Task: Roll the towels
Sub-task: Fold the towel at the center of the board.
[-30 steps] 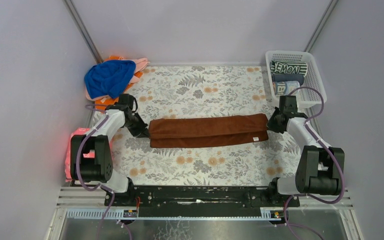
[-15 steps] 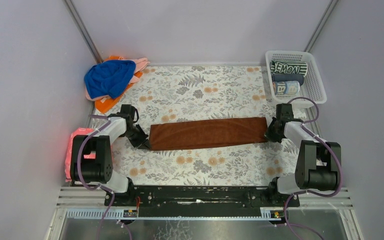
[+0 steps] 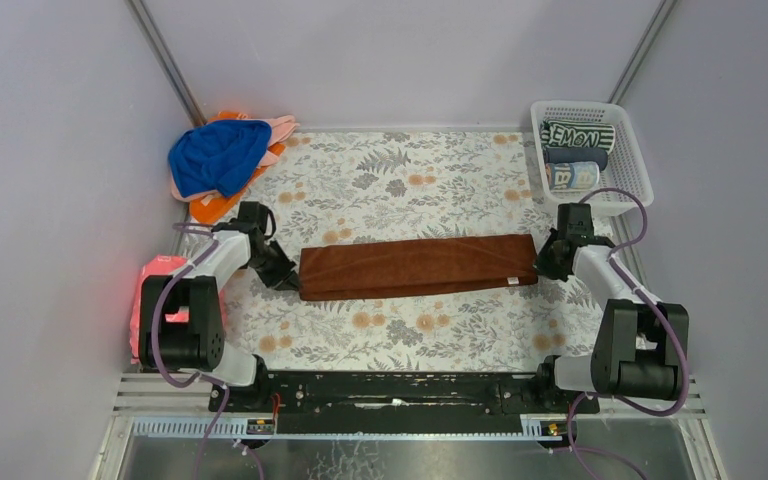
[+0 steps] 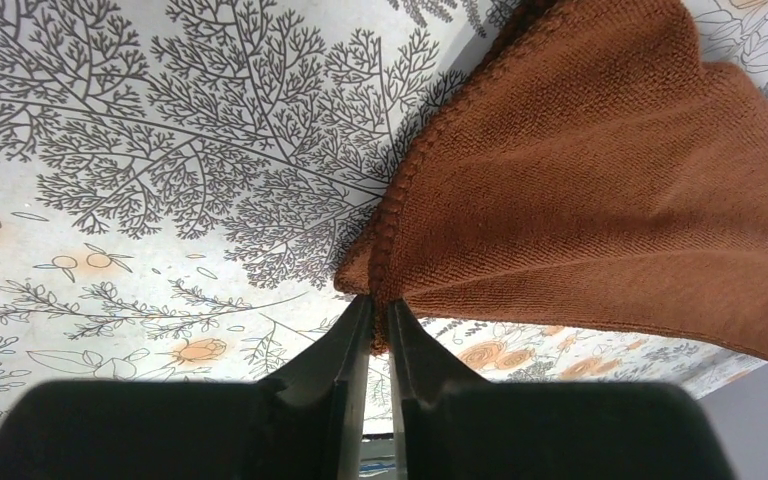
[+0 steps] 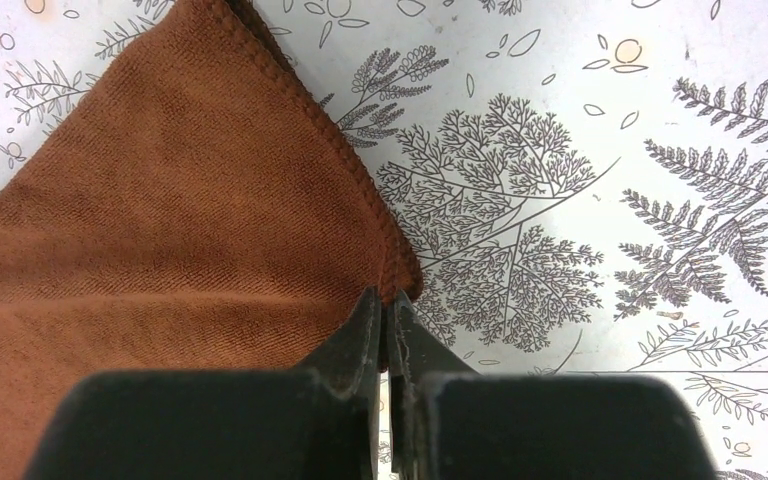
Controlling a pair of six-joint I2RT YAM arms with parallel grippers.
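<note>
Our left gripper (image 4: 378,305) and right gripper (image 5: 388,300) each pinch an end corner of the brown towel (image 3: 415,265), stretched across the desk's (image 3: 390,170) middle; we should lay it taut, edges aligned, before rolling.

White arms (image 3: 222,255), purple cables (image 3: 645,213), black end effectors (image 4: 380,305) (image 5: 388,310)
</note>
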